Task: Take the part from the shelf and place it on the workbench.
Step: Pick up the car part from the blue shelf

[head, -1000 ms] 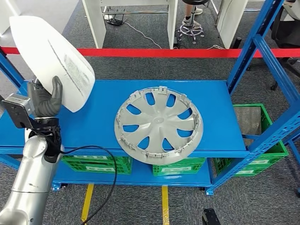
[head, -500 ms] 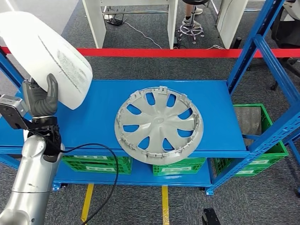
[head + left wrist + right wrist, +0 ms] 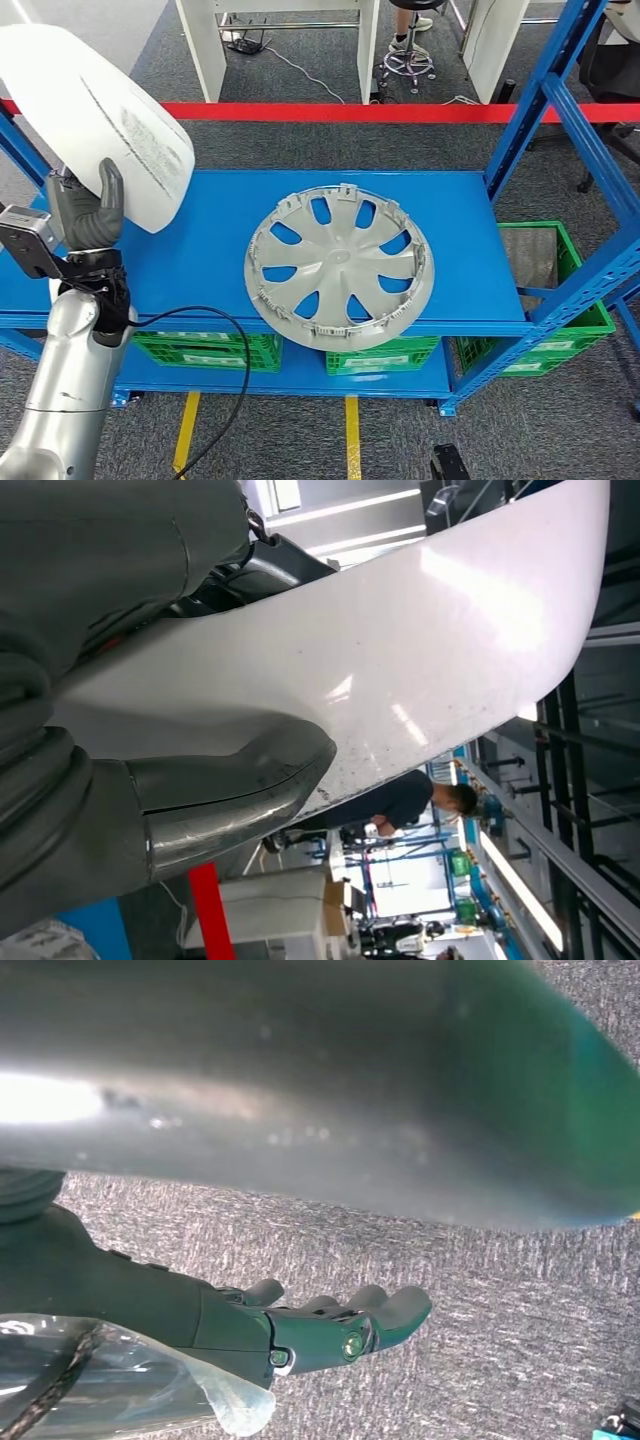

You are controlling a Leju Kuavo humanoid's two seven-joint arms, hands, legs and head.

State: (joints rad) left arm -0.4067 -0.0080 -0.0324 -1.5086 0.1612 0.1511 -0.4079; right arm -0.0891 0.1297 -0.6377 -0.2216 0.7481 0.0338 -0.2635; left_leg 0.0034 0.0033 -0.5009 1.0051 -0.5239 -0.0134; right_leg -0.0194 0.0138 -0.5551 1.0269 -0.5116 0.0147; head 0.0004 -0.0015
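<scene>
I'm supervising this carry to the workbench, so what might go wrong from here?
The left hand grips the white part only at its lower edge, so the large overhang may tip or slip. The part is lifted beside the blue shelf upright and may clip it when swung. The right hand hangs by the floor, giving no support.

A hubcap [image 3: 340, 265] is laid on the shelf [image 3: 204, 250], right of centre, overhanging its front edge. At the left end, a part [image 3: 98, 120] is held above the shelf by the left hand [image 3: 87, 212]. Crates [image 3: 204, 350] are stowed beneath the shelf. A tape [image 3: 377, 112] is stretched behind it.
</scene>
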